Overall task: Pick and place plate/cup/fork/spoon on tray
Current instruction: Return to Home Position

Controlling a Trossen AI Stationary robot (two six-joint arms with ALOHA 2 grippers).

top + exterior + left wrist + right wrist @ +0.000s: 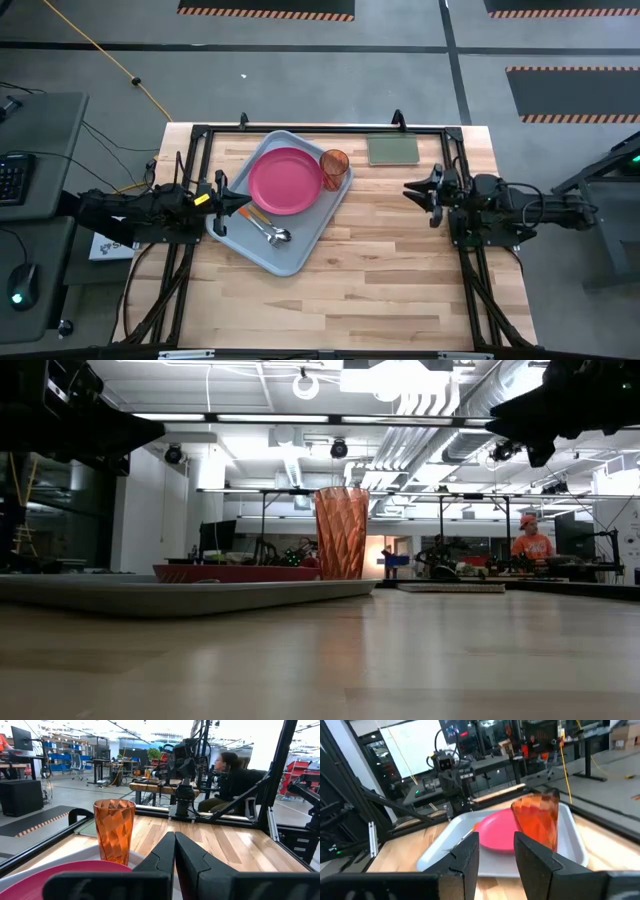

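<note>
Green pad (392, 149) on wooden table (400, 270)

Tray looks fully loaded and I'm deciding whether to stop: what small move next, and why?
Probably none beyond parking the arms: the plate, cup, fork and spoon all sit on the tray, and neither end effector holds anything.

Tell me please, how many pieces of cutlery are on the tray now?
2. The fork and the spoon lie side by side on the tray, on its bare part beside the plate. Nothing seems hidden, though the plate could cover something.
</note>
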